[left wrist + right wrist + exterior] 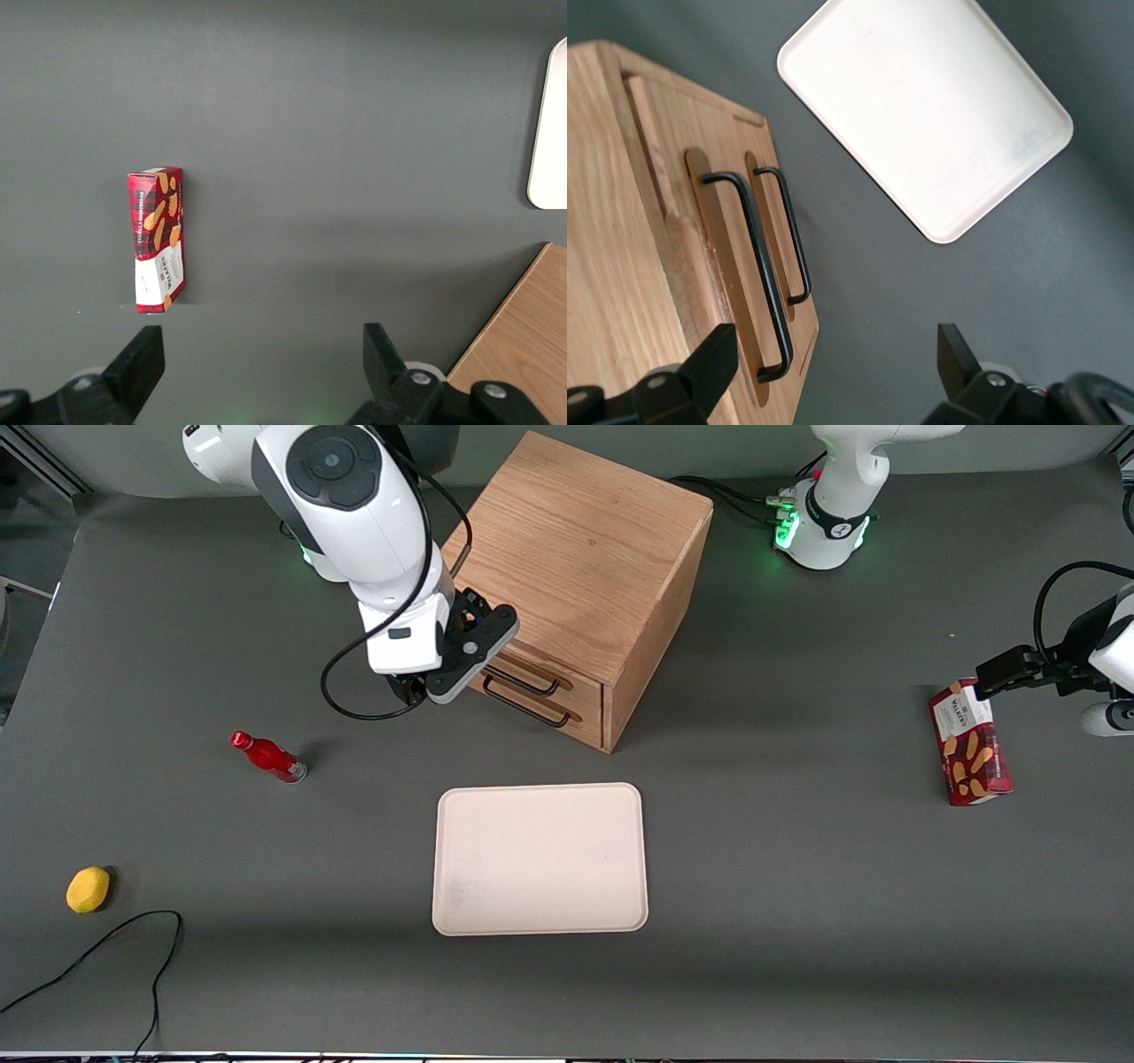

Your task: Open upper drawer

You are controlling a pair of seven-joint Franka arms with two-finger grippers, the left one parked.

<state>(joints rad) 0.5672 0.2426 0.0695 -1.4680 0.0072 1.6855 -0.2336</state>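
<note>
While nothing is held, the count on the table runs: one cream tray [539, 859] nearest the front camera, one yellow lemon [88, 889] and one red bottle [268, 757] standing upright toward the working arm's end, one red biscuit box [969, 742] toward the parked arm's end, and one oak cabinet [585, 567] farther back with two drawers. A loose black cable [115, 948] lies near the lemon. Surface: plain dark grey mat [797, 886], matte, a grey wall strip at the back edge. Gripper [833, 359] hangs just in front of the cabinet's drawer face, fingers [709, 363] spread wide, gripping nothing. The upper drawer [664, 221] sits shut, flush with the cabinet front; its black bar handle [757, 266] runs down toward one finger, close beside it, contact not discernible.
</note>
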